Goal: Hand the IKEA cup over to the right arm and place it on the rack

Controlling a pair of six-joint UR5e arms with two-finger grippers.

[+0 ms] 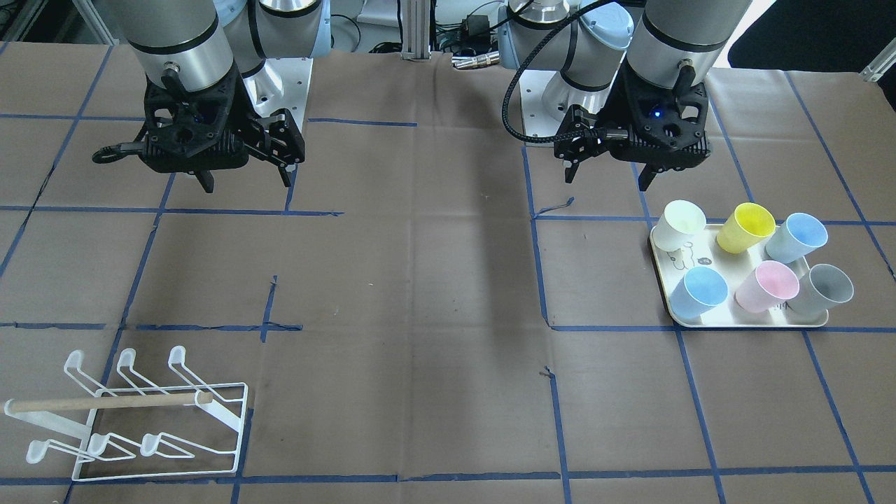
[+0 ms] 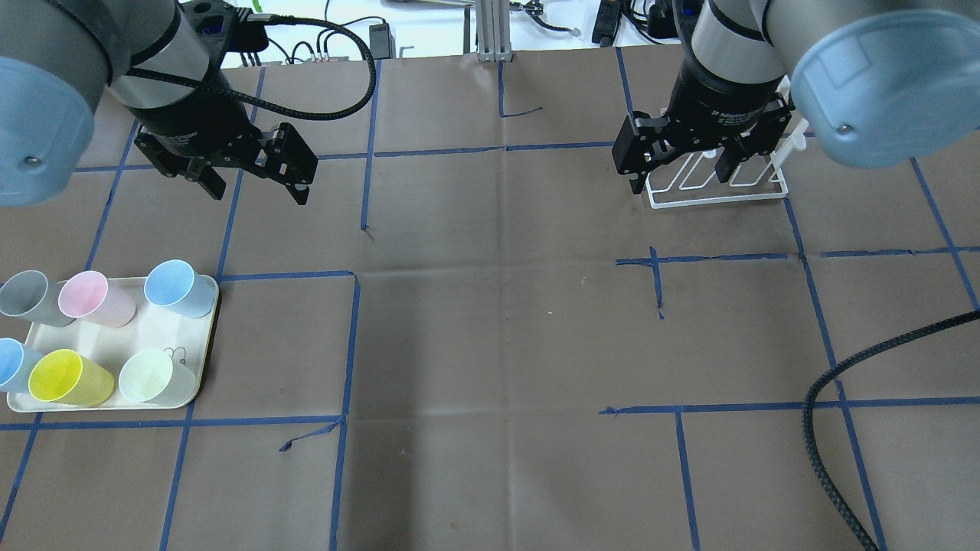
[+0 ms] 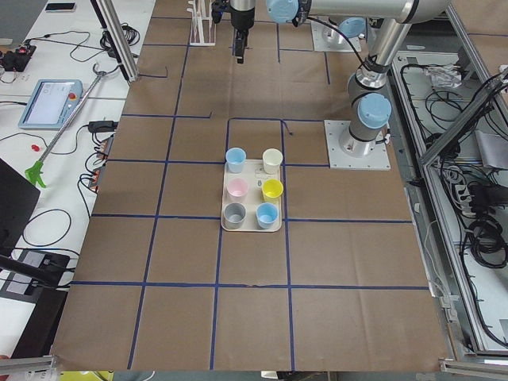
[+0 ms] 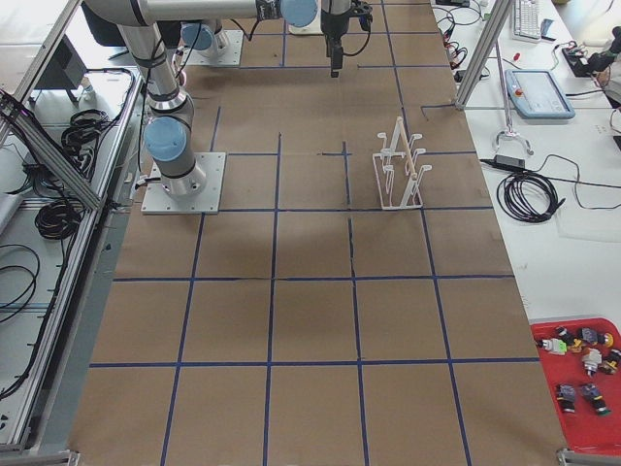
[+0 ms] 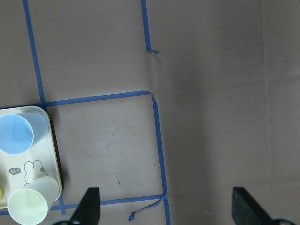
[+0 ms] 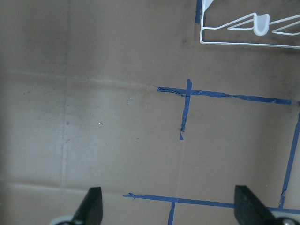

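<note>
Start configuration, two-arm cup transfer. The left gripper (image 1: 606, 178) hangs above the table (image 1: 420, 280) with its jaws spread wide and nothing between them; in its wrist view the two fingertips (image 5: 89, 206) stand far apart over bare brown paper and blue tape lines. The right gripper (image 1: 246, 183) is likewise spread and empty, its fingertips (image 6: 93, 206) well apart in its own wrist view. Six cups stand upright, mouths up, in two rows of three on a cream tray (image 2: 191, 337) on the robot's left side: grey (image 2: 23, 297), pink (image 2: 88, 297), blue (image 2: 176, 287), a second blue (image 2: 11, 363), yellow (image 2: 65, 377) and white (image 2: 153, 376). The left gripper is near the tray, on the side toward the middle of the table, touching no cup. The rack (image 1: 222, 417), white wire with a wooden handle (image 1: 105, 403), stands on the robot's right side, well apart from the tray; in the overhead view the right gripper partly hides it.
</note>
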